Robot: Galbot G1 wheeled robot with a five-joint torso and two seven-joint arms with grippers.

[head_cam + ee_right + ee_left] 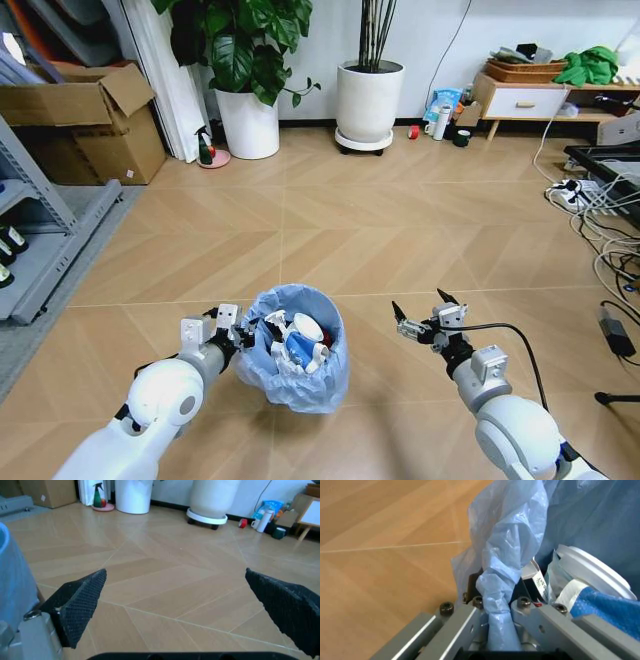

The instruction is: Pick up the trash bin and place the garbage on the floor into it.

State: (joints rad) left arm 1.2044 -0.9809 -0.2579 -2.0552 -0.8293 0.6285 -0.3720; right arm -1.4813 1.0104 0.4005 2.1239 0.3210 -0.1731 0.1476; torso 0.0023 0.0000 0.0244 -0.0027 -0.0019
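Inside the trash bin [296,352], garbage [300,343] with unreadable label print

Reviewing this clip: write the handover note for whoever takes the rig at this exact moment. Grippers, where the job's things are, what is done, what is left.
Left gripper: shut on the rim of the small round trash bin lined with crinkled light-blue plastic; the left wrist view shows the bag pinched between its fingers.
Right gripper: open and empty, beside the bin above the light brown chevron wooden floor.
Garbage: white, blue and red pieces already lie inside the bin.
Done: bin gripped, litter in it. No loose litter shows on the boards in front.
Left: whether the bin is lifted or resting cannot be told; check for stray pieces.
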